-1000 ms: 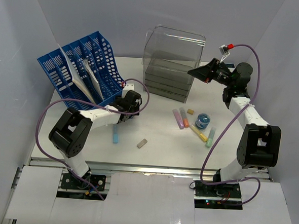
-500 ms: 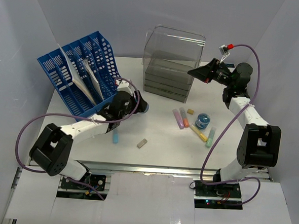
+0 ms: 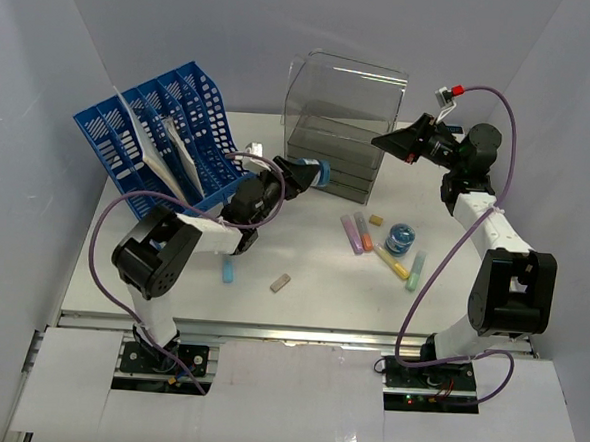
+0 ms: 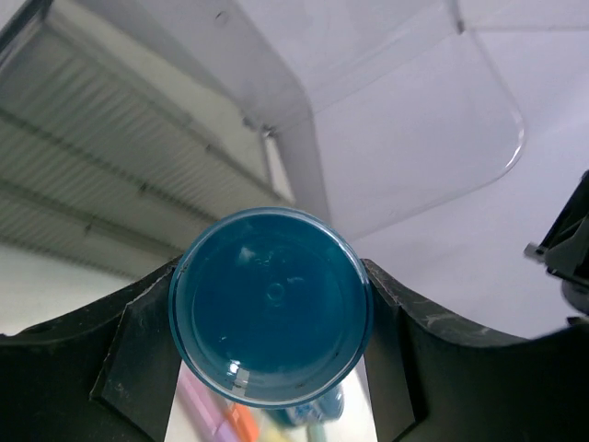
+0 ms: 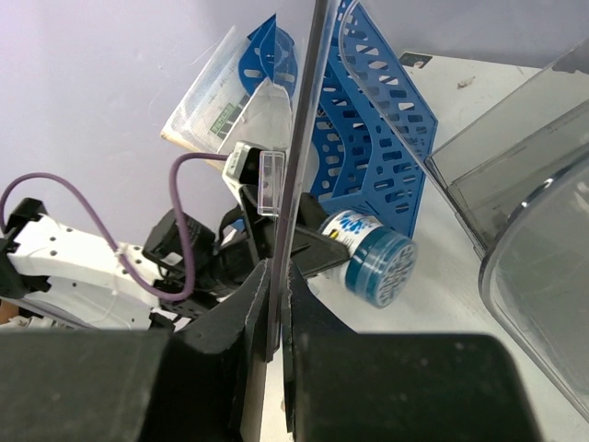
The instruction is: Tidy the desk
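The white desk (image 3: 315, 300) holds scattered items. My left gripper (image 3: 300, 174) is shut on a blue jar (image 3: 317, 172) and holds it above the desk, just in front of the left part of the clear plastic drawer box (image 3: 339, 154). In the left wrist view the jar's blue base (image 4: 271, 306) fills the gap between my fingers. My right gripper (image 3: 387, 142) is shut on the thin edge of the box's clear raised lid (image 3: 351, 84), seen edge-on in the right wrist view (image 5: 296, 138). That view also shows the jar (image 5: 372, 261).
A blue slotted file rack (image 3: 165, 133) with papers stands at the back left. On the desk lie coloured markers (image 3: 357, 233), a second blue jar (image 3: 401, 238), a yellow marker (image 3: 393, 264), a pale blue marker (image 3: 228, 270) and a tan eraser (image 3: 280, 282).
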Controlling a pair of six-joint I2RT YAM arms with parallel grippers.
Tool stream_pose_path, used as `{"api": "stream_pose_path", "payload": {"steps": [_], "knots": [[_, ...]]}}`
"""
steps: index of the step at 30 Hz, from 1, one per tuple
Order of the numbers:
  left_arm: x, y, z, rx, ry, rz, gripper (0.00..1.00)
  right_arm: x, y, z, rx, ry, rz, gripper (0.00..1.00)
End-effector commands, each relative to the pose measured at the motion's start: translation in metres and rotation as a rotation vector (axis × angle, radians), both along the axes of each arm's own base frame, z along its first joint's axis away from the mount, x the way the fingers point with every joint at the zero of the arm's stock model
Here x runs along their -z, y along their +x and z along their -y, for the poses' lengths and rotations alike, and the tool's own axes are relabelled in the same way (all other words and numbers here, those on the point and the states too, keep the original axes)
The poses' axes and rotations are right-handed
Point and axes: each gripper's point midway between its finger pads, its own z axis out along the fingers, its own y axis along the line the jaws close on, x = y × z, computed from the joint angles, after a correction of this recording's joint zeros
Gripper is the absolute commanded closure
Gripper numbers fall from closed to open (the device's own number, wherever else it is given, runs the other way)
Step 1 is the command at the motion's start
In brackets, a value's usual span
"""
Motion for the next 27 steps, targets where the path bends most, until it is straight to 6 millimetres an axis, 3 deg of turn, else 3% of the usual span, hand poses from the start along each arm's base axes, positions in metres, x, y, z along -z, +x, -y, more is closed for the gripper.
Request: {"api": "stream_pose_path", "payload": {"steps": [1, 8, 27], "knots": [[-0.100, 0.004, 0.005, 0.014, -0.265, 0.264, 0.92, -0.059, -0.011, 0.010, 0.057, 0.006, 0.251, 0.90], [-0.105, 0.017, 0.010, 0.002, -0.294, 0.288, 0.92, -0.056, -0.011, 0.010, 0.052, 0.006, 0.245, 0.90], [-0.097, 0.092, 0.017, -0.220, -0.277, 0.296, 0.91, -0.053, -0.015, 0.009, 0.036, 0.015, 0.231, 0.91]]}}
